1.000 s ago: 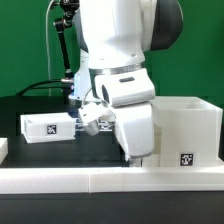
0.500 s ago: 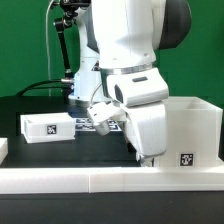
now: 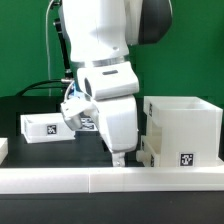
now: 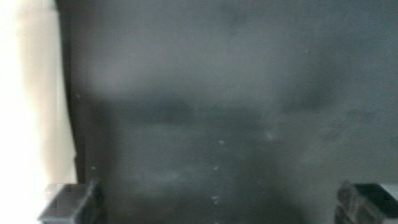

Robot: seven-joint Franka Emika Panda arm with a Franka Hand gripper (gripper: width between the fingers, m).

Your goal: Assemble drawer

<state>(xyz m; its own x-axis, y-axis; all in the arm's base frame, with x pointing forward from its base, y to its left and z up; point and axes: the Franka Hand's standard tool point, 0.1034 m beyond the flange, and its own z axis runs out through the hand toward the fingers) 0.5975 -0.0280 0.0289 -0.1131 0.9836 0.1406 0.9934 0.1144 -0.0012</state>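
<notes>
The large white hollow case (image 3: 185, 130) stands at the exterior view's right, with a tag on its front. One small white tray (image 3: 45, 128) with a tag lies at the left. A flat white board with tags (image 3: 84, 121) shows partly behind my arm. My gripper (image 3: 120, 156) hangs low over the black table, between the left tray and the case, just left of the case. In the wrist view my gripper (image 4: 219, 205) is open, with both fingertips (image 4: 68, 204) far apart and only dark table between them.
The low white border rail (image 3: 90, 181) runs along the front of the table. A black stand with cables (image 3: 62, 60) rises at the back left. A white edge (image 4: 25, 100) shows at one side of the wrist view.
My arm has swung toward the exterior view's left, uncovering the case's left side. It now covers more of the flat board. The case and the left tray have not moved.
</notes>
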